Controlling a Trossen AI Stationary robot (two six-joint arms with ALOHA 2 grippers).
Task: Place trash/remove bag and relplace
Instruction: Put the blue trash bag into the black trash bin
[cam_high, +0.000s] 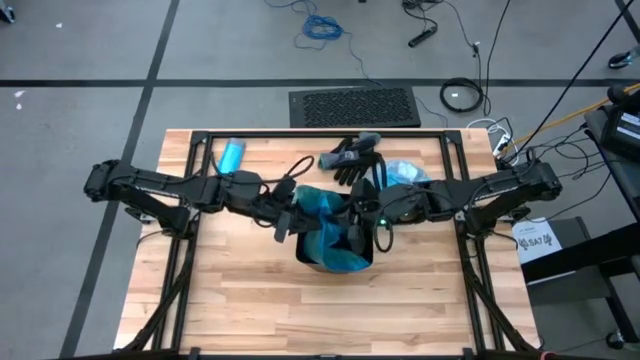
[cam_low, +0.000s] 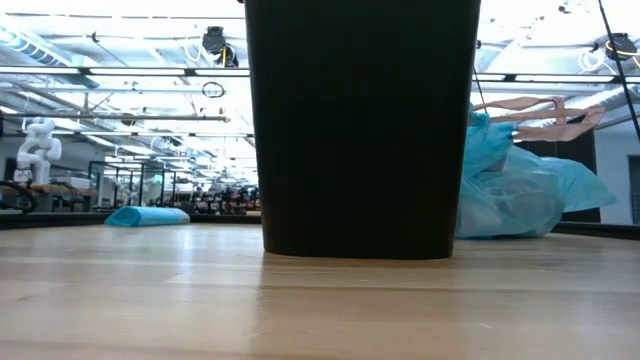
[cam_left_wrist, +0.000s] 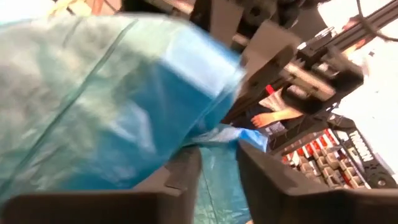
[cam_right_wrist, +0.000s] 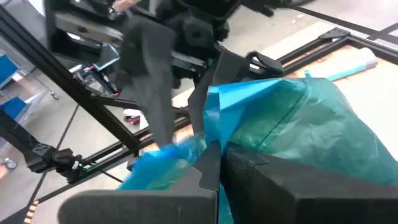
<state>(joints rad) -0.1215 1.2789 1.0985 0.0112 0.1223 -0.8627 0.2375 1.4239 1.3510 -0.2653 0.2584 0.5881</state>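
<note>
A black trash bin (cam_high: 335, 250) stands mid-table, and in the low view the bin (cam_low: 360, 130) fills the middle. A translucent blue bag (cam_high: 325, 222) is draped over its top and bunched between both grippers. My left gripper (cam_high: 287, 216) is at the bin's left rim and my right gripper (cam_high: 372, 216) is at its right rim. The right is shut on the bag, and the left is still closing on it. In the left wrist view the bag (cam_left_wrist: 106, 106) billows past the left gripper (cam_left_wrist: 219, 180). In the right wrist view the bag (cam_right_wrist: 298, 124) spreads past the right gripper (cam_right_wrist: 217, 171). No trash scraps show. My left gripper has a gathered strip of the bag's film (cam_left_wrist: 217, 165) between its two fingers, coming level from the table's left. The film runs on past the fingers in loose folds, and how many layers I cannot tell. My right gripper pinches a bunched edge of the bag (cam_right_wrist: 211, 146) between its two fingers, coming level from the table's right. The film bulges out beyond the fingers over the bin.
Black gloves (cam_high: 355, 158) lie behind the bin near the far edge. A second crumpled pale blue bag (cam_high: 405, 172) lies beside them, and this second bag (cam_low: 520, 190) shows at the right of the low view. A blue bag roll (cam_high: 230, 155) rests far left. Bare wood lies toward the near edge (cam_high: 320, 310).
</note>
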